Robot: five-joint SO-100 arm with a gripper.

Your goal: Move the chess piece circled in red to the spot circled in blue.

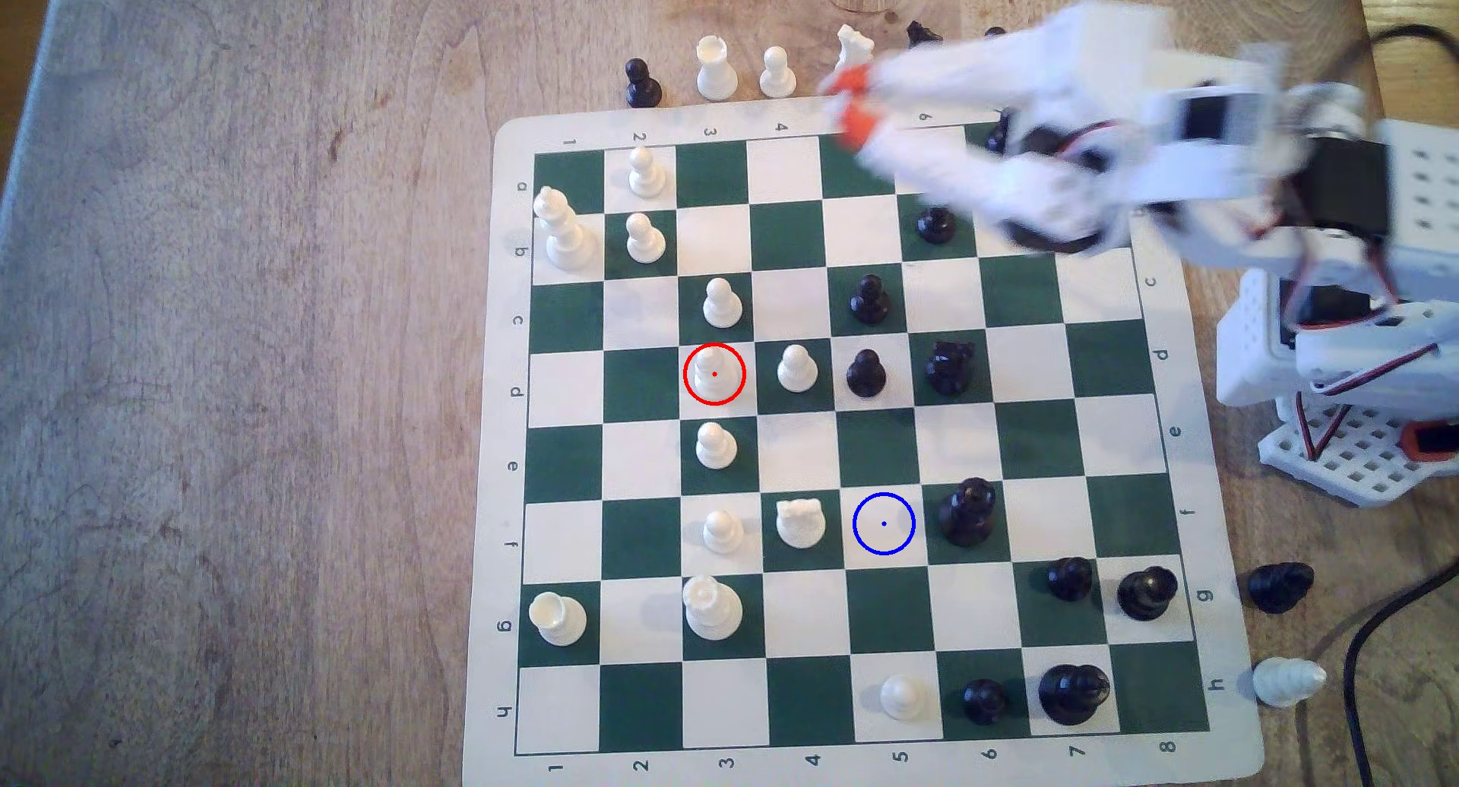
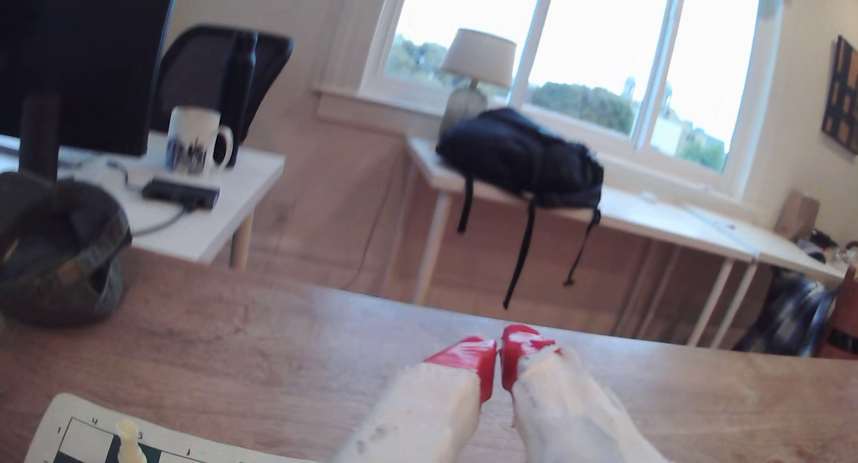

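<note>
The spot [image 1: 883, 523], a blue-ringed cream square, lies bare near the board's close edge. Farther up, the chess piece [image 1: 714, 370] stands upright inside its red ring. Beyond, over the board's far edge, the red-tipped fingers [image 2: 483, 358] are clenched together on nothing.

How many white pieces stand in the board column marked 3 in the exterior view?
5: row-c pawn, the chess piece ringed red on row d, row-e pawn, row-f pawn, larger row-g piece. Nothing covers this column.
</note>
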